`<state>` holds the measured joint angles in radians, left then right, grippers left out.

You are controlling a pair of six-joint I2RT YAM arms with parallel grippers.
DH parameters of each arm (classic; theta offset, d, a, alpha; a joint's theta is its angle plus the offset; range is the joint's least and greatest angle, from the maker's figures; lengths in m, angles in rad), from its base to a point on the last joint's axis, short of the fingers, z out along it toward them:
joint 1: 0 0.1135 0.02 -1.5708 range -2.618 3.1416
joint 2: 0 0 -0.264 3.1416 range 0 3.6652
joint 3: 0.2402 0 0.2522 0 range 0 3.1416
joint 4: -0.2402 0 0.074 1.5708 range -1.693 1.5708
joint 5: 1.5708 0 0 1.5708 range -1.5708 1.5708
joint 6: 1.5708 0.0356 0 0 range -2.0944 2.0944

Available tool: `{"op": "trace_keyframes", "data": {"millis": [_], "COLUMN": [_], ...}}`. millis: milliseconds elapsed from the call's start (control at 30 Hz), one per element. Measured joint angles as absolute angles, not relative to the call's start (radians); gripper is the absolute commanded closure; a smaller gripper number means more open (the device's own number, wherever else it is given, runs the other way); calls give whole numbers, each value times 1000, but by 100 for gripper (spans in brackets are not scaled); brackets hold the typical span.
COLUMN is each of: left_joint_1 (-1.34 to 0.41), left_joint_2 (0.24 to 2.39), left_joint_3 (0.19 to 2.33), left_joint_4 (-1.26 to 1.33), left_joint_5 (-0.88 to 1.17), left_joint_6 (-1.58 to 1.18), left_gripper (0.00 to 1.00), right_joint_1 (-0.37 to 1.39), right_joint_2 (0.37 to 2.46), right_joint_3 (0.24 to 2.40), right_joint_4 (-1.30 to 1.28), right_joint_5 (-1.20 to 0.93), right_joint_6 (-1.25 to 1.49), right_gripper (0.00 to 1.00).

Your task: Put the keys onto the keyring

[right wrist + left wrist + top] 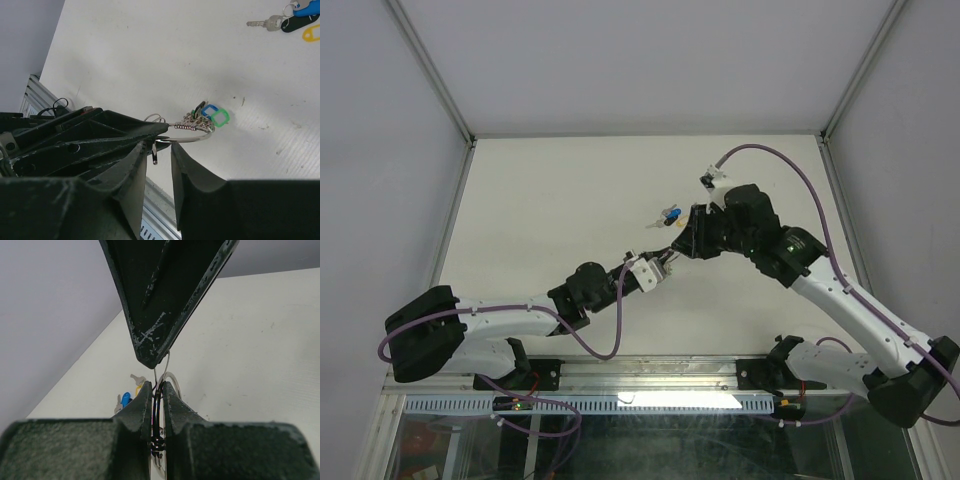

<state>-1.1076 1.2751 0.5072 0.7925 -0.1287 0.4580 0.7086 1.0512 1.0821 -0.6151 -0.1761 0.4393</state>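
L end effector (157, 388) clamps keyring (200, 139); loose keys (272, 22) well apart

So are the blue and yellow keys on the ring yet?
Not yet. The keys lie on the table, apart from the keyring pinched in the left fingers.

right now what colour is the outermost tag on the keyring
Bright green; the tag on the keyring shows best in the right wrist view.
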Motion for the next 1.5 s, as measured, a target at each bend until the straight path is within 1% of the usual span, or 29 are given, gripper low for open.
{"op": "trace_keyframes", "data": {"millis": [167,200,300,367,400,467,533,600,667,767,833,1067,1267,1333,1400,1500], "left_joint_1": [-1107,-1107,-1107,-1107,-1107,-1107,-1107,-1108,-1107,-1108,-1107,-1108,-1108,-1108,-1108,-1108], "left_joint_2": [1275,1275,1275,1275,1275,1275,1275,1275,1275,1275,1275,1275,1275,1275,1275,1275], "left_joint_3": [507,507,507,506,506,506,506,506,506,506,506,506,506,506,506,506], "left_joint_4": [793,793,793,793,793,793,792,801,808,809,811,814,816,819,821,820], "left_joint_5": [-129,-129,-129,-130,-130,-132,-133,-133,-133,-133,-133,-129,-128,-127,-127,-128], "left_joint_6": [458,458,458,458,457,456,454,447,440,435,434,430,429,429,427,426], "left_gripper": [100,100,100,100,96,80,70,66,65,65,67,77,91,93,92,81], "right_joint_1": [708,708,706,707,706,706,706,704,704,704,704,704,704,704,704,704], "right_joint_2": [1068,1070,1075,1074,1074,1073,1065,1059,1059,1059,1059,1051,1025,1020,1019,1016], "right_joint_3": [1072,1069,1065,1065,1065,1061,1045,1031,1023,1019,1017,1016,1016,1015,1015,1007], "right_joint_4": [-586,-582,-580,-576,-575,-569,-557,-553,-551,-549,-543,-526,-516,-513,-513,-505], "right_joint_5": [-200,-204,-216,-225,-226,-229,-234,-243,-250,-256,-260,-270,-269,-269,-269,-270], "right_joint_6": [438,438,436,432,429,426,424,421,420,419,418,418,418,418,418,418], "right_gripper": [80,83,100,100,100,100,100,100,100,100,100,100,100,100,100,100]}}
